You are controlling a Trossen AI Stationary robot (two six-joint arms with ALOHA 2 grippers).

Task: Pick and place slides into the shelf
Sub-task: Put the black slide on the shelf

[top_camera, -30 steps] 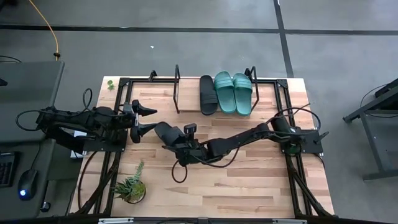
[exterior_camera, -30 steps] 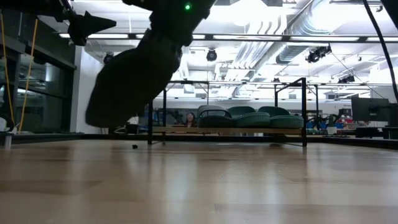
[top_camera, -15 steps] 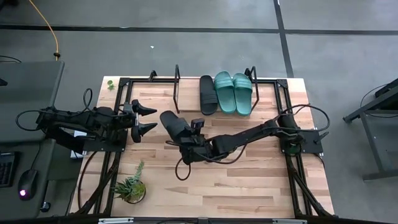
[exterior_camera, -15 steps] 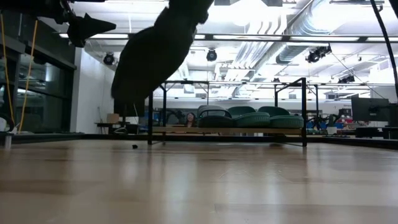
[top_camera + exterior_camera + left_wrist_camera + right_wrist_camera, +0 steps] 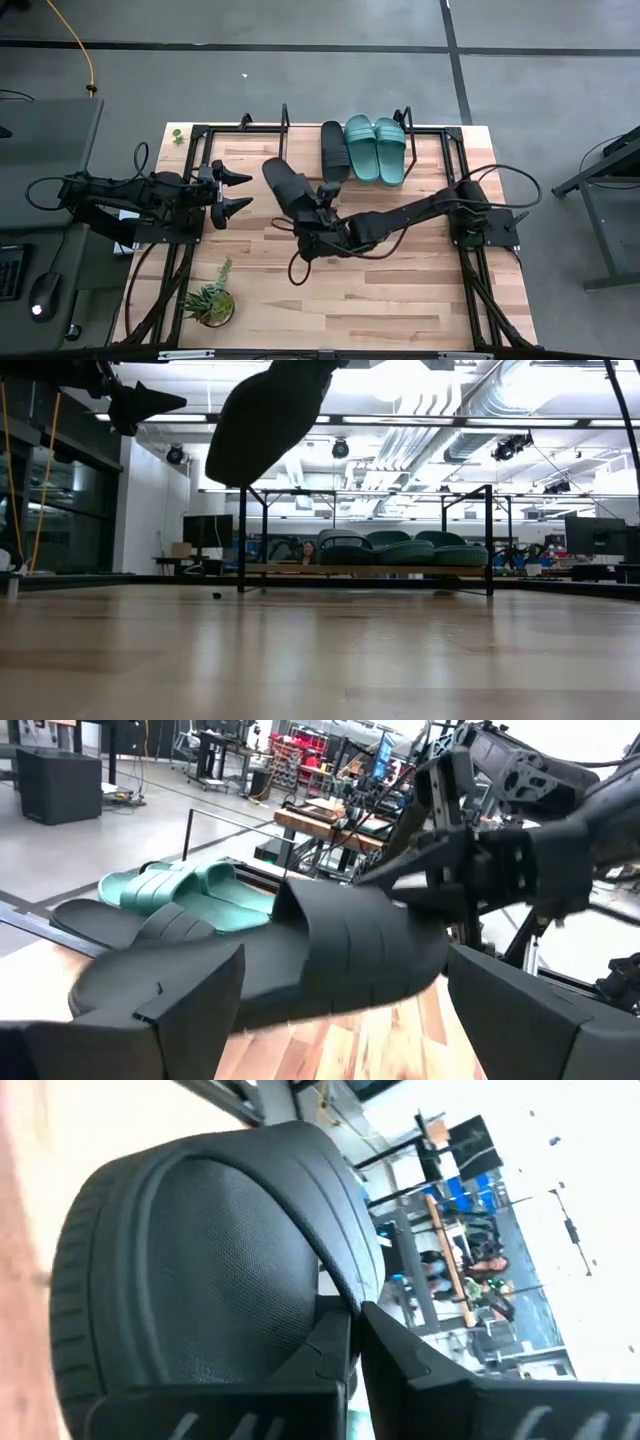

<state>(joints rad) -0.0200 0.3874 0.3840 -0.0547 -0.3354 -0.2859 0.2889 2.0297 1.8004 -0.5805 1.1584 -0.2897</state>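
My right gripper (image 5: 313,206) is shut on a matte black slide (image 5: 284,184) and holds it in the air over the table's middle, short of the shelf (image 5: 300,150). In the low view this slide (image 5: 265,415) hangs high above the tabletop. On the shelf board another black slide (image 5: 335,152) and two teal slides (image 5: 375,149) lie side by side on their soles, between the wire brackets. My left gripper (image 5: 240,190) is open and waits at the left, its fingers (image 5: 150,1020) pointing at the carried slide (image 5: 300,950). My right gripper pinches the black slide at its strap (image 5: 335,1230), near where the strap meets the sole's side edge. The fingers (image 5: 440,1370) come level from the table's right, across the slide. The slide is lifted clear, tilted, one end pointing toward the far left.
A small potted plant (image 5: 210,303) stands near the table's near left corner. Black frame rails (image 5: 190,250) run along the table's left and right sides. Bare wood (image 5: 400,290) lies near the middle and front. A person (image 5: 305,550) sits in the room beyond the shelf.
My right gripper has carried the black slide up and toward the far edge, nearer the shelf. The slide has turned as it went, its free end swinging toward the far side. In the low view it has risen higher above the table.
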